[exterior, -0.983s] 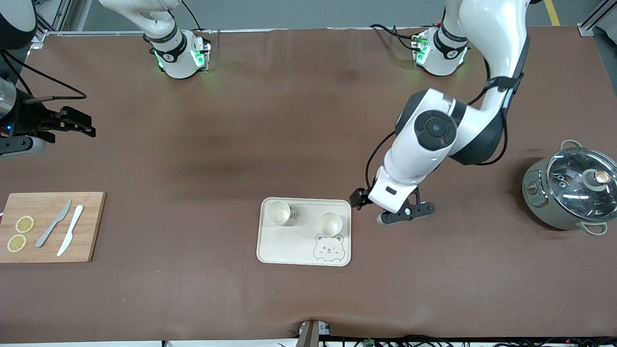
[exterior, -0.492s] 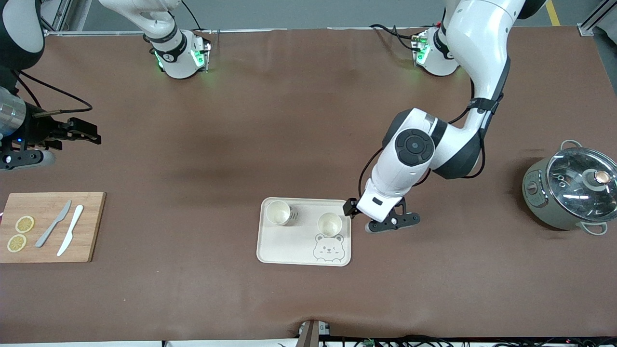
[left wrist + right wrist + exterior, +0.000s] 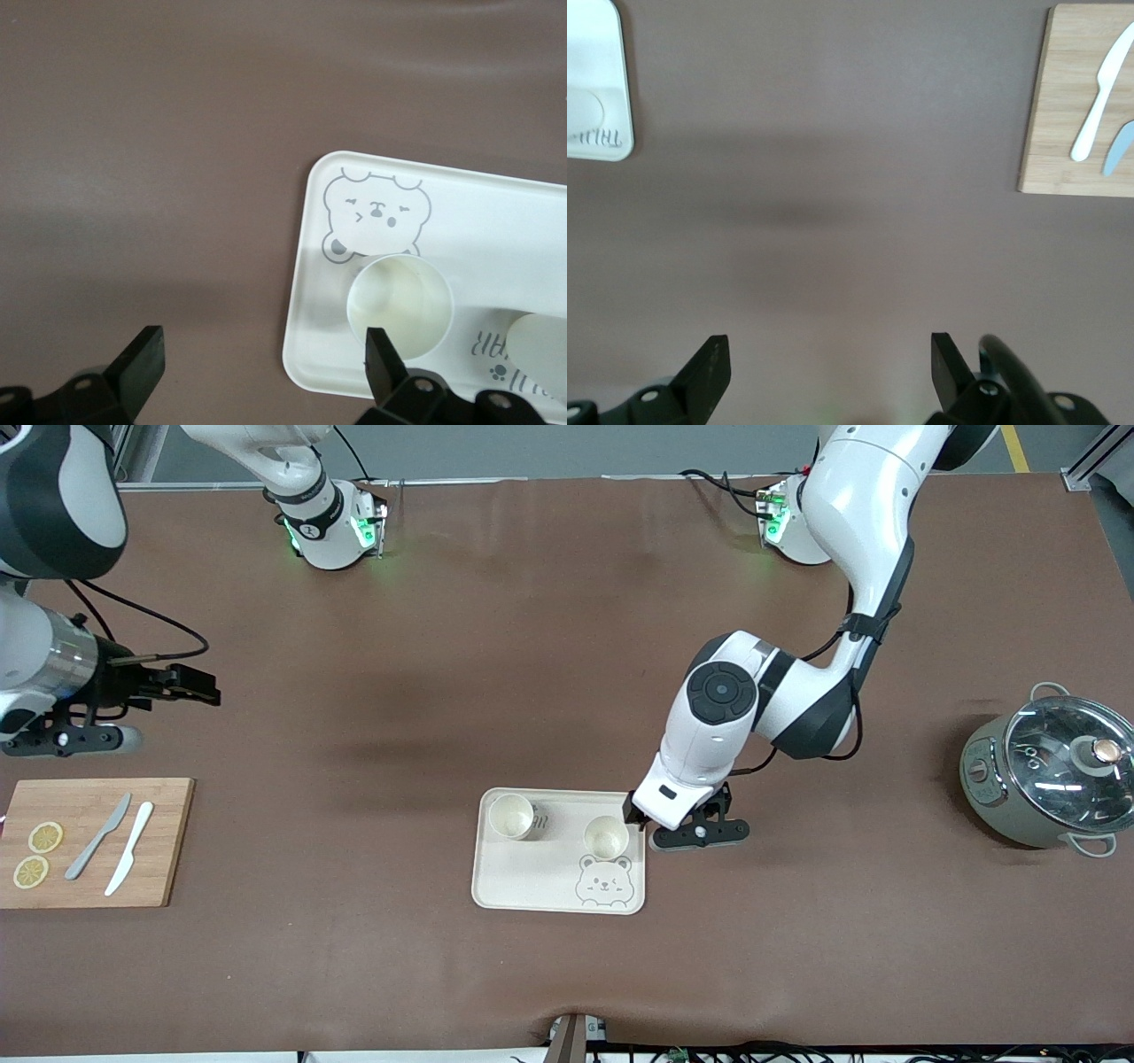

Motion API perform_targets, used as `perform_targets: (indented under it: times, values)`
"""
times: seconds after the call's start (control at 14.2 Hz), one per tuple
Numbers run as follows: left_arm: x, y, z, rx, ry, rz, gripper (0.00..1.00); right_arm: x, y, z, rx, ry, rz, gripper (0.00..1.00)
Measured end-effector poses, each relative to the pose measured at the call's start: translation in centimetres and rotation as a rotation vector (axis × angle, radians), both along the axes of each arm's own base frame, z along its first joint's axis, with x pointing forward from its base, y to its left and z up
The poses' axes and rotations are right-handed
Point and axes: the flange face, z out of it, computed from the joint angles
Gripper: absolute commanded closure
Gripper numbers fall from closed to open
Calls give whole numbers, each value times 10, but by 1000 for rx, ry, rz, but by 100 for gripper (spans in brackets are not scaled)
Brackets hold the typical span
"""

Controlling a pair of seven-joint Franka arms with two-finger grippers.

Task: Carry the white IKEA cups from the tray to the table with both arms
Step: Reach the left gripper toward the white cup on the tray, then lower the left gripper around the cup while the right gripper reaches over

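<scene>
Two white IKEA cups stand upright on a cream bear-printed tray (image 3: 532, 886). One cup (image 3: 606, 837) (image 3: 399, 301) is just above the bear print; the other cup (image 3: 512, 816) (image 3: 536, 341) stands toward the right arm's end. My left gripper (image 3: 678, 812) (image 3: 266, 363) hangs open over the tray's edge at the left arm's end, beside the first cup. One finger is at that cup's rim and the other is over bare table. My right gripper (image 3: 193, 686) (image 3: 828, 372) is open and holds nothing, over bare table above the cutting board's end.
A wooden cutting board (image 3: 159, 850) (image 3: 1063, 115) with two lemon slices (image 3: 37, 855), a grey knife (image 3: 97, 837) and a white knife (image 3: 129, 849) lies at the right arm's end. A grey pot (image 3: 1045, 771) with a glass lid sits at the left arm's end.
My left gripper has moved from over the table toward the tray and now reaches its edge by the cup. The right gripper has shifted toward the table's middle. Both cups stayed put.
</scene>
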Motion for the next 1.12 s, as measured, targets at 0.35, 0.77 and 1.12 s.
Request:
perform_targets:
  times: [0.35, 0.77, 1.12]
  values:
    - [-5, -23, -22, -45, -32, -5, 0, 10, 15, -22, 54, 24, -72, 0]
    - [-9, -42, -59, -61, -28, -29, 0, 17, 45, -38, 53, 32, -154, 0]
    - [-7, -44, -64, -72, -41, -31, 0, 20, 60, -48, 40, 46, -189, 0]
